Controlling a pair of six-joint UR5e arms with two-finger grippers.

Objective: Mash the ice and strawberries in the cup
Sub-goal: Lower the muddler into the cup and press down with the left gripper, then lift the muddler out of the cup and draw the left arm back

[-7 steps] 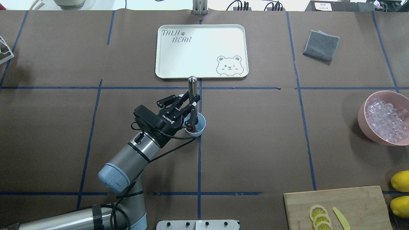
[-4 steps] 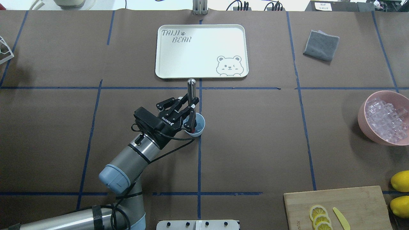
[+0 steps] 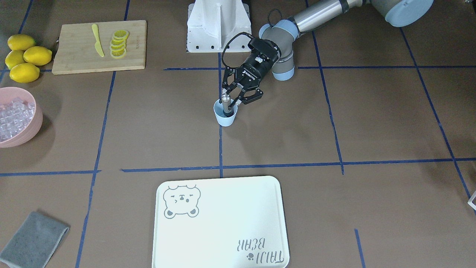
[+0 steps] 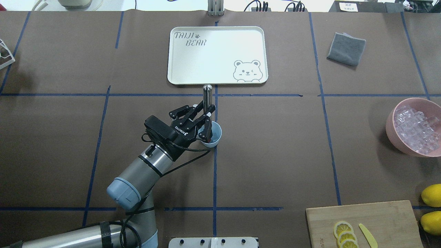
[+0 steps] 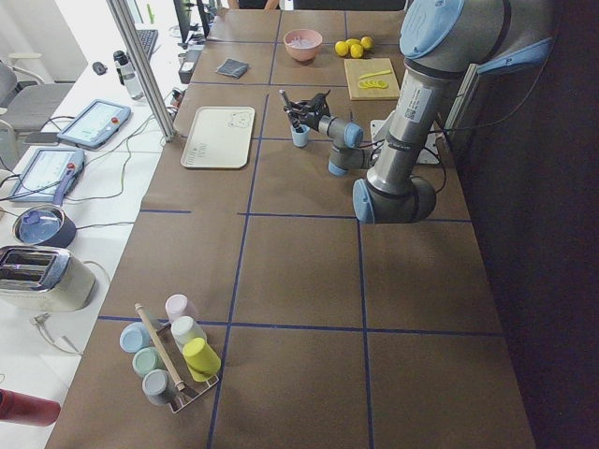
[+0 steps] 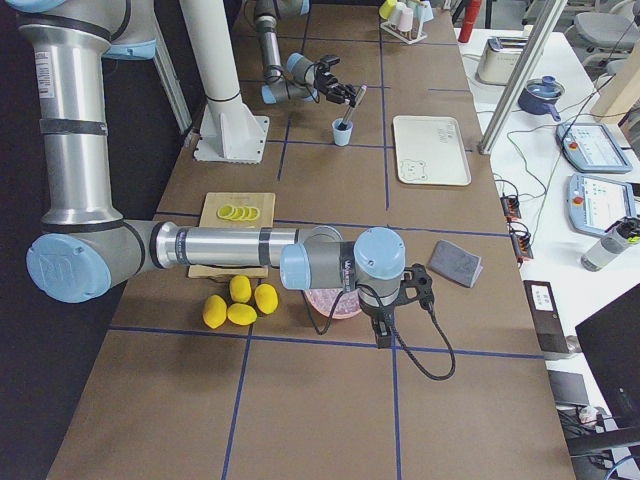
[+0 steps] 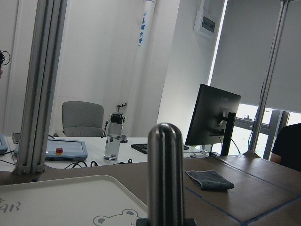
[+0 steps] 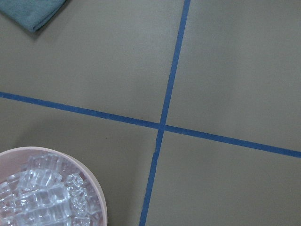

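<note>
The left gripper (image 4: 206,120) is clamped on a metal pestle (image 4: 206,93), which is held nearly upright with its lower end in the cup (image 3: 225,118), directly beneath the claw. What lies inside the cup is hidden by the pestle and the fingers. The right gripper (image 6: 383,333) is seen well apart, by the pink bowl (image 4: 391,119) of ice (image 4: 415,129), and it is open.

Pestle (image 7: 165,174) is shiny polished metal, cup (image 3: 225,119) looks like smooth matte plastic, table (image 4: 275,155) is covered in dull brown paper.

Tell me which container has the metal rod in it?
The small pale blue cup, where the left tool grips the rod; the pink bowl holds only ice.
</note>
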